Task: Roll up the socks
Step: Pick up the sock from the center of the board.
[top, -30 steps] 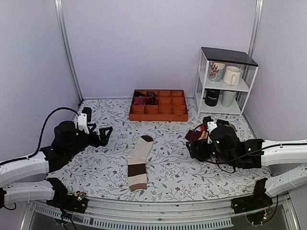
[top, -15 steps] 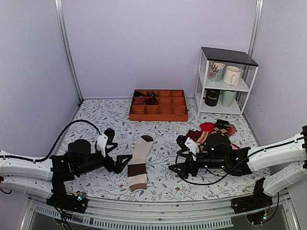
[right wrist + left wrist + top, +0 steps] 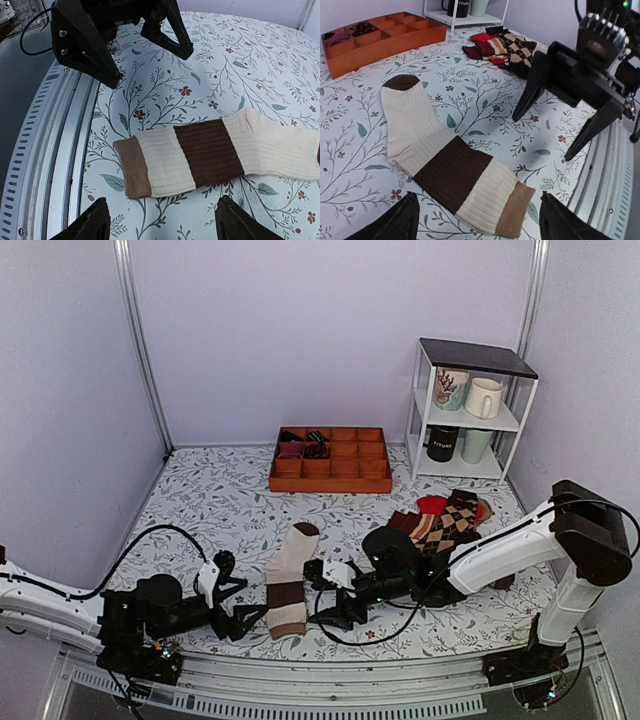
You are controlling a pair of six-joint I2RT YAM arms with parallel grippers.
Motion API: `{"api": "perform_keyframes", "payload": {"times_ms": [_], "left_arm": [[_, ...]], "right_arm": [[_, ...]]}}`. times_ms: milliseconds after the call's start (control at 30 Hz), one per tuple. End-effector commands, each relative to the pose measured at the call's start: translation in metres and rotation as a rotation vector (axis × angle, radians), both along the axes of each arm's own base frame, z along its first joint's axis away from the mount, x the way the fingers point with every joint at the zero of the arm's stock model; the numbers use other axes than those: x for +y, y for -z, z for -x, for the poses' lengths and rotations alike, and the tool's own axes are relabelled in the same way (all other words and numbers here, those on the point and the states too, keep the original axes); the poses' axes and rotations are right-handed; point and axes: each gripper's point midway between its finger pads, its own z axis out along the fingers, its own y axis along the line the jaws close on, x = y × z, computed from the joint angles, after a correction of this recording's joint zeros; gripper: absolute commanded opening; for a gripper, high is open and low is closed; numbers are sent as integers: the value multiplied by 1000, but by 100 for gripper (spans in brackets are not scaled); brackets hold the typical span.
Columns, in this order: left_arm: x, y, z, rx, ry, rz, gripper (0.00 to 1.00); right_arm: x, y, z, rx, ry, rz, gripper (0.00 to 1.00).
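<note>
Two sets of jaws, both spread wide, nothing pinched. Far left: left gripper low over the table, aimed at the tan cuff. Centre: socks flat on the table, dark toe toward the tray, cuff nearest the front edge, between the grippers. Just right: right gripper, facing the same cuff. Further right: heap of loose socks.
</note>
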Motion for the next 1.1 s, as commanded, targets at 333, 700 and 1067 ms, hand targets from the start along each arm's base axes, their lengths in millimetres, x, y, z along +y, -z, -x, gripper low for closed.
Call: {"api": "perform_keyframes", "payload": {"times_ms": [333, 700, 1067], "left_arm": [[10, 16, 12, 130, -88, 25, 78], [15, 21, 11, 136, -116, -1, 78], [12, 23, 12, 142, -109, -17, 78]], "right_arm": [[42, 27, 31, -5, -248, -31, 56], [47, 53, 41, 18, -289, 7, 50], [47, 80, 36, -10, -238, 72, 46]]}}
